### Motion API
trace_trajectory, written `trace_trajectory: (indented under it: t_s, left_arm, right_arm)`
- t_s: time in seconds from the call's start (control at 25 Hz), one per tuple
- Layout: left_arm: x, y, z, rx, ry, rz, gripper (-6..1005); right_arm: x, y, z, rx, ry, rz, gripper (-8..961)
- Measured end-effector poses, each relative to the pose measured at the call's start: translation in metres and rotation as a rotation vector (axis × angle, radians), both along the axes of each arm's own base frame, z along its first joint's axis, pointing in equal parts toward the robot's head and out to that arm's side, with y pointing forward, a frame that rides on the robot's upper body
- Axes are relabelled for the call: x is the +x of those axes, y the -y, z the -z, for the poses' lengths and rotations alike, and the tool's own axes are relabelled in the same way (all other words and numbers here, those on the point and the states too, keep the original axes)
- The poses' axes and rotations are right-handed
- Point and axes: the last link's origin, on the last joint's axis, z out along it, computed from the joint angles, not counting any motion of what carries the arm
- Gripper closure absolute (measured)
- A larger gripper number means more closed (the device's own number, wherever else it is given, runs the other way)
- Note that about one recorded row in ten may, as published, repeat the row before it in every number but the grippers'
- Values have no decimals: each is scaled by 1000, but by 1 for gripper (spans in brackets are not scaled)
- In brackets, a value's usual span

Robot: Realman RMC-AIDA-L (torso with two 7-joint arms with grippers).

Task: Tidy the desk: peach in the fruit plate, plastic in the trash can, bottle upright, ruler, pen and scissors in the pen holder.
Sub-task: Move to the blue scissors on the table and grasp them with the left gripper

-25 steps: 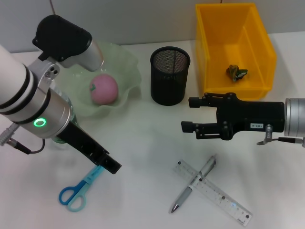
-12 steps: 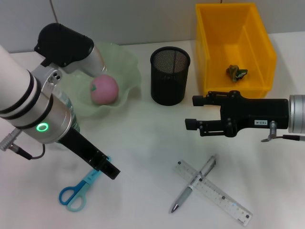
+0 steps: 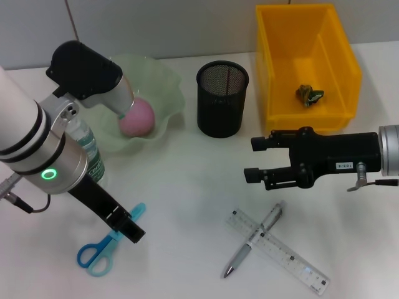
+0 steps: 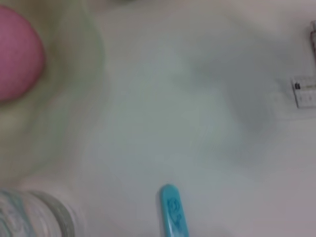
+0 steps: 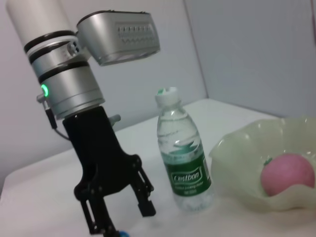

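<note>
The blue scissors (image 3: 100,252) lie flat at the front left, their tip (image 4: 173,213) showing in the left wrist view. My left gripper (image 3: 128,227) hangs open just over their blades, also seen as the left gripper (image 5: 123,219) from the right wrist. The pink peach (image 3: 138,117) rests in the green fruit plate (image 3: 163,81). The bottle (image 3: 86,148) stands upright beside the plate, half hidden by my left arm. A pen (image 3: 252,242) lies across the clear ruler (image 3: 283,252). My right gripper (image 3: 252,160) hovers open above and behind them. Crumpled plastic (image 3: 310,94) lies in the yellow trash can (image 3: 346,59).
The black mesh pen holder (image 3: 222,99) stands between plate and trash can, with nothing showing inside. The bottle (image 5: 183,160) stands close behind the left gripper, next to the plate (image 5: 247,158).
My left gripper has moved down and toward the front, closer over the scissors. The right gripper has drifted slightly right and toward the front.
</note>
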Motion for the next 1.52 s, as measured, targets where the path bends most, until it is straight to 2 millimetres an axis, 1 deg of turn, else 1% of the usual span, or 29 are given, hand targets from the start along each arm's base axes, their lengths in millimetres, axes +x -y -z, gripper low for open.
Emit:
trace_trajectory:
  t_s: [0.04,0.08,0.24,0.28,0.48,0.64,0.68,1.08,1.48,1.52]
  left_arm:
    - [0,0,0,0,0,0,204]
    - [-6,-1,2,-11,-9,-1,204]
    - [-7,-1,3,-16,-12,2,204]
    - [-11,0,6,-35,-20,5,204]
    - [-13,0,9,-45,-43,19,204]
    - [-14,2,12,-57,-56,23,203]
    - [-15,4,17,-66,-80,37,203]
    - [-19,3,25,-53,-95,51,204]
    - [-21,2,25,-51,-102,48,203]
    - [-21,2,25,-51,-102,48,231]
  right_arm:
    - [0,-1,0,-9,12,-3,184]
    - [-2,-4,-1,-25,32,-5,184]
    - [-6,-9,-3,-38,55,-20,185]
    - [-9,-12,-3,-41,65,-34,185]
    - [-16,-17,-5,-37,78,-64,185]
    - [-18,-18,-6,-34,80,-77,185]
    - [-18,-18,-6,-32,81,-86,185]
    - [-17,-15,-6,-30,89,-97,185]
    - [-20,-16,-3,-42,94,-106,185]
    - [-20,-16,-3,-42,94,-106,185]
